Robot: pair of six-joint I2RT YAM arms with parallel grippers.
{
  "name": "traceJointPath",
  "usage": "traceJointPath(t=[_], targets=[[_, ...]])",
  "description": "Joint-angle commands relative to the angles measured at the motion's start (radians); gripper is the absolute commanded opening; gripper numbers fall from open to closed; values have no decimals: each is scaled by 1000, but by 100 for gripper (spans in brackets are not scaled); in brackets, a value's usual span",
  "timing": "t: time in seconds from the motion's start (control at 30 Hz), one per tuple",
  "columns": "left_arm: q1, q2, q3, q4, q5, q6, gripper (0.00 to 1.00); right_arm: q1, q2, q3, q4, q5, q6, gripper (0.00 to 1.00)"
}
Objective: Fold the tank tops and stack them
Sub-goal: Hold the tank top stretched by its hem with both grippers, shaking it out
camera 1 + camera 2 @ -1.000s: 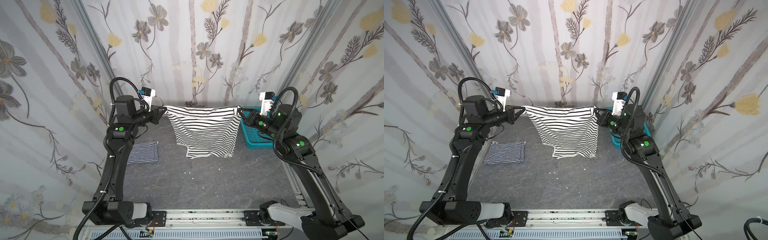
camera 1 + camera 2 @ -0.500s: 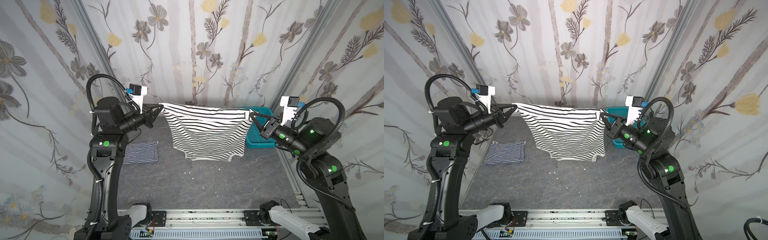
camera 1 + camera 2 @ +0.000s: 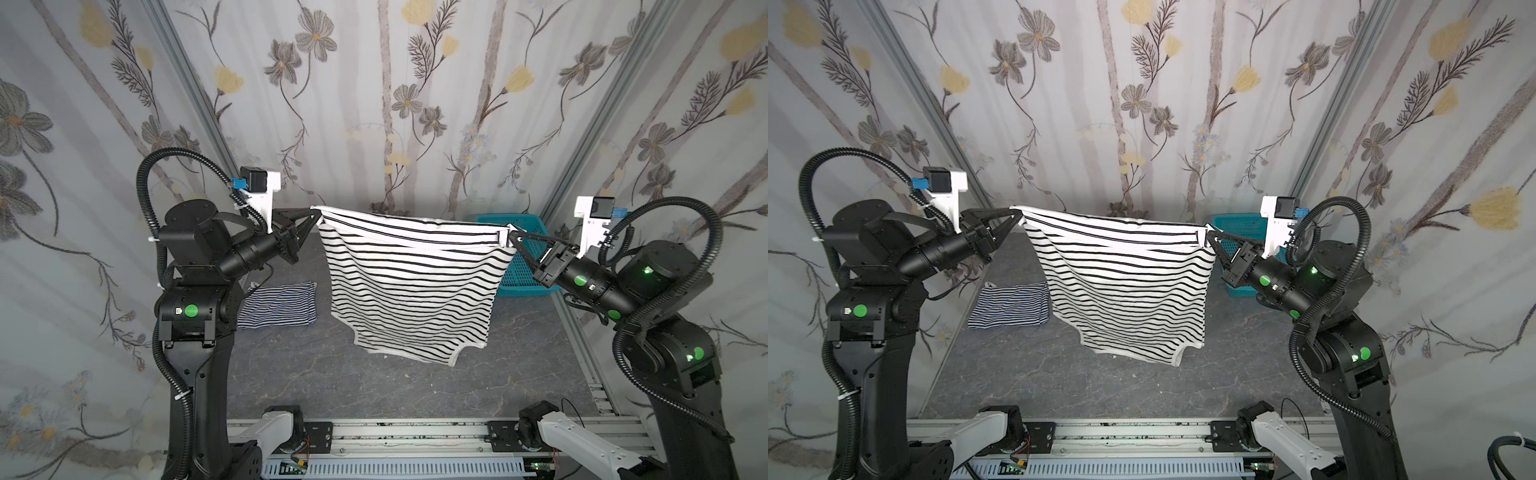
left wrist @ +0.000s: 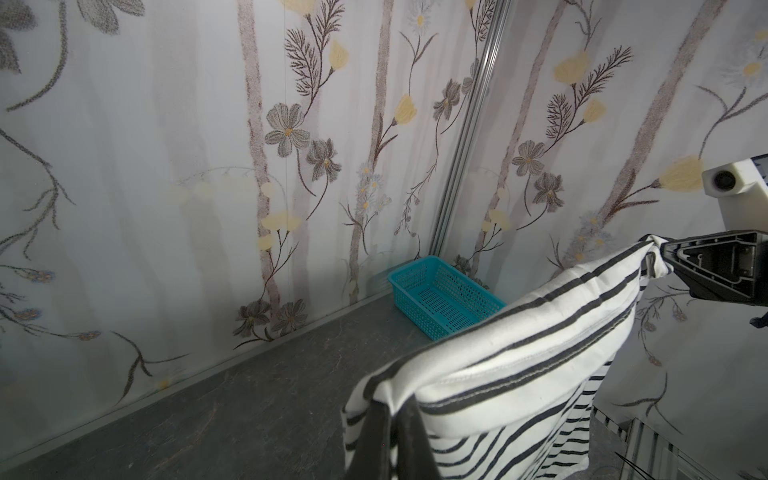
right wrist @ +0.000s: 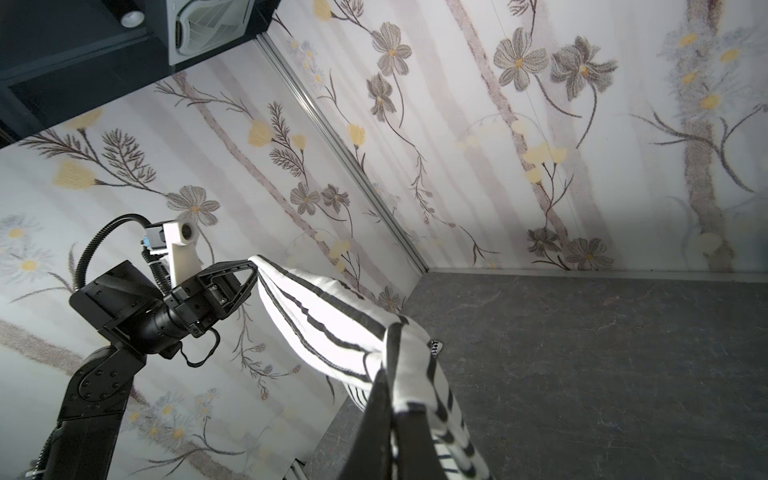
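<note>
I am seeing a teal perforated basket (image 3: 525,286) sitting on the table at its far right corner, close to where the back and right walls are meeting; it is showing in both top views (image 3: 1237,226). From my left wrist view its mesh floor and low walls (image 4: 411,309) are lying plainly in sight, and it is standing upright. The table (image 3: 374,395) under it is showing a dark grey, marbled surface (image 5: 582,374). Pale wallpaper (image 3: 395,104) with grey and yellow flowers is covering the walls all round me. A metal corner post (image 4: 472,124) is running up just behind the basket, and a slotted aluminium rail (image 3: 415,434) is lying along the near edge of the table.
</note>
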Motion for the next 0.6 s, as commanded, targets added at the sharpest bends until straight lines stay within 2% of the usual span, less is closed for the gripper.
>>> traceJointPath(t=[0.0, 0.2, 0.57], targets=[[0, 7, -27, 4, -43, 42, 0, 0, 22, -33, 38, 10, 15, 0], [1, 41, -70, 6, -87, 98, 0, -2, 85, -46, 92, -12, 18, 0], [0, 155, -52, 21, -130, 149, 0, -38, 211, 0, 138, -48, 10, 0]])
